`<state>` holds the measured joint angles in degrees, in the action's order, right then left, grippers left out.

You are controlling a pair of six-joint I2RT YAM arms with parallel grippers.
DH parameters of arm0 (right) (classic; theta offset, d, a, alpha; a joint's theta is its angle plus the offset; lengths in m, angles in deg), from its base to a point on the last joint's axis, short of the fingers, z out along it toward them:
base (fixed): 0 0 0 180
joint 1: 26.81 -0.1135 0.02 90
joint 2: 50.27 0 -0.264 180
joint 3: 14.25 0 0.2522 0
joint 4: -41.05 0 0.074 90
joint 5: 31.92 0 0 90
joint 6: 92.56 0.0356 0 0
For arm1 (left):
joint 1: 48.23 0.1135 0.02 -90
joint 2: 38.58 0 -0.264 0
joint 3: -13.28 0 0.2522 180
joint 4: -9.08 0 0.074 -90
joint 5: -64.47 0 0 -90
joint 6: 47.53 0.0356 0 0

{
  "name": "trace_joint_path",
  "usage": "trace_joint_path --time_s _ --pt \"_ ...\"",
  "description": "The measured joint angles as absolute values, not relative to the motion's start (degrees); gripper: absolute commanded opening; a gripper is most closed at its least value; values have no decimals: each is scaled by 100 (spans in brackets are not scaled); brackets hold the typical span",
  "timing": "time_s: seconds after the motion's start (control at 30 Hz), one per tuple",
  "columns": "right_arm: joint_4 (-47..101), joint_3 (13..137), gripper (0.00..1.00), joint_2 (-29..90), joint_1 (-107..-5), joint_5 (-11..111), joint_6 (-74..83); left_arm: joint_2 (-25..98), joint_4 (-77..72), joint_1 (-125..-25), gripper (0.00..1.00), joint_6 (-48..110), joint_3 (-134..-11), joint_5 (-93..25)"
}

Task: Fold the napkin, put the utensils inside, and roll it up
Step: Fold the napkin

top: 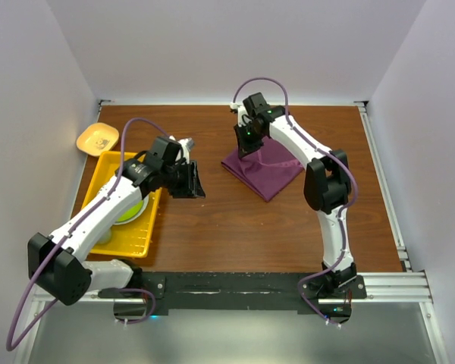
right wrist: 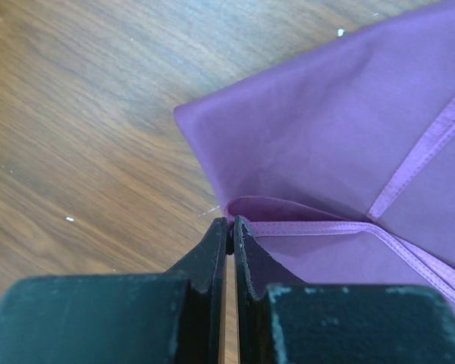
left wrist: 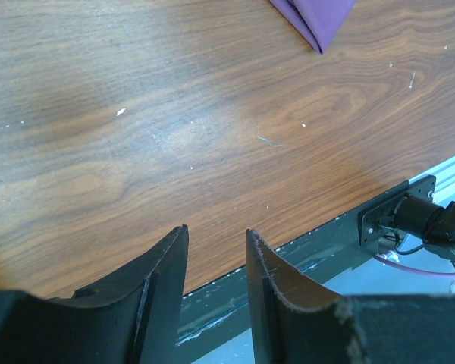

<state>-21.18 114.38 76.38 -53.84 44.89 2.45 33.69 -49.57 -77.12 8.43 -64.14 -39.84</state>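
Purple napkin (right wrist: 341,121) edge pinched in right tool (right wrist: 230,224); left tool (left wrist: 216,232) half-open, empty.

The left gripper (left wrist: 217,230) hangs over the wooden table (left wrist: 174,129), jaws parted — a corner of the purple napkin (left wrist: 315,17) shows at the top.

At the tips of the right gripper's (right wrist: 229,224) matt black, scuffed fingers (right wrist: 205,258), the napkin (right wrist: 341,129) is soft, matt plum cloth with a stitched hem. Beneath both grippers the table (left wrist: 212,152) is smooth brown wood grain with a faint sheen and small white specks. Behind the left gripper (left wrist: 216,231), the yellow tray (top: 125,241) looks like glossy plastic.
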Motion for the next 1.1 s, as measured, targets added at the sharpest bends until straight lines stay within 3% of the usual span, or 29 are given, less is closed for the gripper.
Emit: trace_joint_path --time_s 0.83,0.93,1.0,1.07,1.1 --pt "-2223 11996 14 8337 -5572 4388 208 3461 -5018 -7712 41 861 -6480 -3980" --pt "-2227 12052 19 8359 -5596 4368 210 3461 -5018 -7712 41 861 -6480 -3980" --pt "-2225 12096 27 8363 -5611 4349 217 3461 -5016 -7712 41 861 -6480 -3980" --pt "-2227 12197 38 8405 -5631 4329 254 3461 -5014 -7712 48 861 -6480 -3980" --pt "-2238 12291 49 8446 -5640 4325 306 3461 -5003 -7712 52 858 -6480 -3980"
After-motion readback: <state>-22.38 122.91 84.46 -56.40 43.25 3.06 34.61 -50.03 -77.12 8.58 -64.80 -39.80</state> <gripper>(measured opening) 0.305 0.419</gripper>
